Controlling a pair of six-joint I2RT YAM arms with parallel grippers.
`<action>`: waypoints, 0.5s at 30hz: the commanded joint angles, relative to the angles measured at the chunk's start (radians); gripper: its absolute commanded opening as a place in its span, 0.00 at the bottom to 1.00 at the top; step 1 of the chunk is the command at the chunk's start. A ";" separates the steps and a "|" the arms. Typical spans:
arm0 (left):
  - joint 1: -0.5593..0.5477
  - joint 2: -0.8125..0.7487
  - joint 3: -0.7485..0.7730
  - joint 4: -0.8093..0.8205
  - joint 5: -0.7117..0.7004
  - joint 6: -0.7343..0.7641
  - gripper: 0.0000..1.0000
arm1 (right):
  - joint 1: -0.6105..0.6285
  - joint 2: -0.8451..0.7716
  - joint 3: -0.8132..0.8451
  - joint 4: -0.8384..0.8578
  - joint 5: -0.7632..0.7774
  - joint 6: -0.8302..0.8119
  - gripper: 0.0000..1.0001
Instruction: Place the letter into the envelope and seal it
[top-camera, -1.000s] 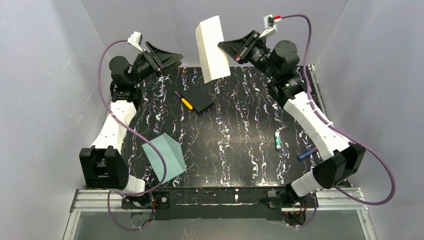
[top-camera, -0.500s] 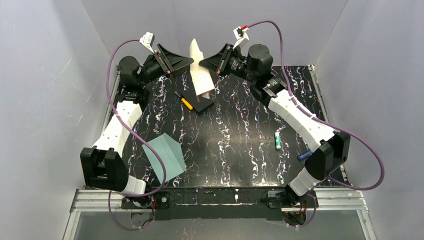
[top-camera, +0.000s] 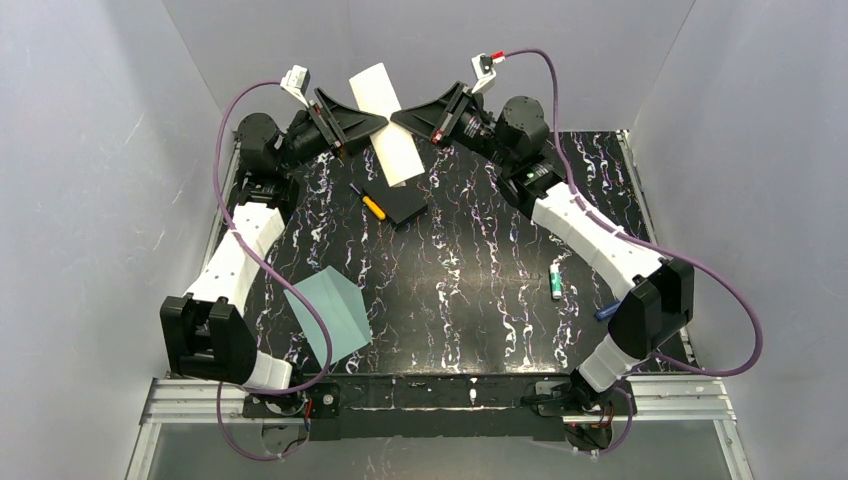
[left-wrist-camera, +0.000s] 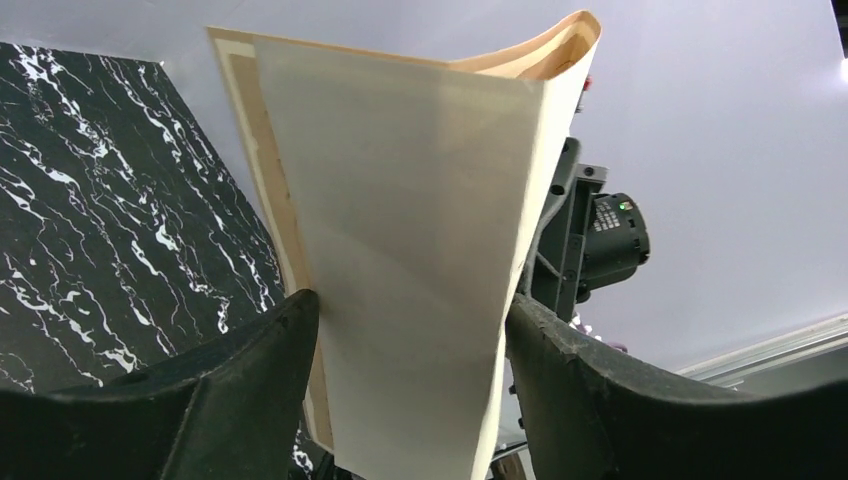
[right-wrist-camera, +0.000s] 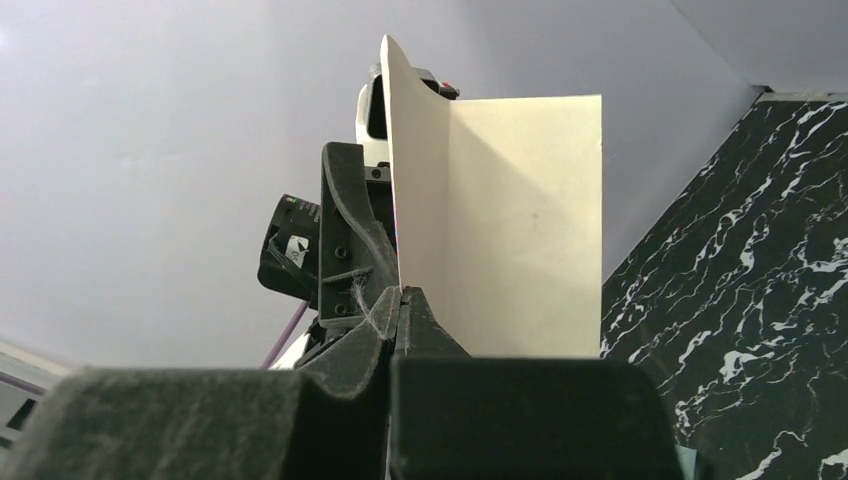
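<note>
While the letter (top-camera: 385, 125) hangs in the air over the far edge of the black pad (top-camera: 405, 203), both arms meet at it from opposite sides. Seen by the right wrist camera, the right gripper (right-wrist-camera: 400, 295) has its fingers closed tight on one edge of the letter (right-wrist-camera: 520, 230), which stands upright and bends along its length. The left gripper (left-wrist-camera: 410, 330) comes in from the pad's left; its fingers (left-wrist-camera: 250, 350) stand wide apart with the curled sheet (left-wrist-camera: 410, 250) filling the gap between them. The paper's edges lie against or just beside both inner faces, and I cannot tell whether they press on it. The tan side with its paler border shows along one margin there. The envelope (top-camera: 328, 318) lies flat on the marbled table (top-camera: 470, 290), well apart from the pad, nearer the arm bases and to its left. A yellow-handled screwdriver (top-camera: 372, 205) lies touching the pad's left side.
</note>
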 joint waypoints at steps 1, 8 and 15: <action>-0.002 -0.061 0.031 0.031 0.011 -0.022 0.65 | -0.001 0.012 -0.047 0.155 -0.013 0.155 0.01; -0.001 -0.064 0.014 0.068 0.010 -0.049 0.59 | 0.000 0.033 -0.115 0.287 -0.005 0.291 0.01; 0.002 -0.060 0.005 0.103 0.017 -0.066 0.45 | -0.001 0.046 -0.143 0.320 0.005 0.333 0.01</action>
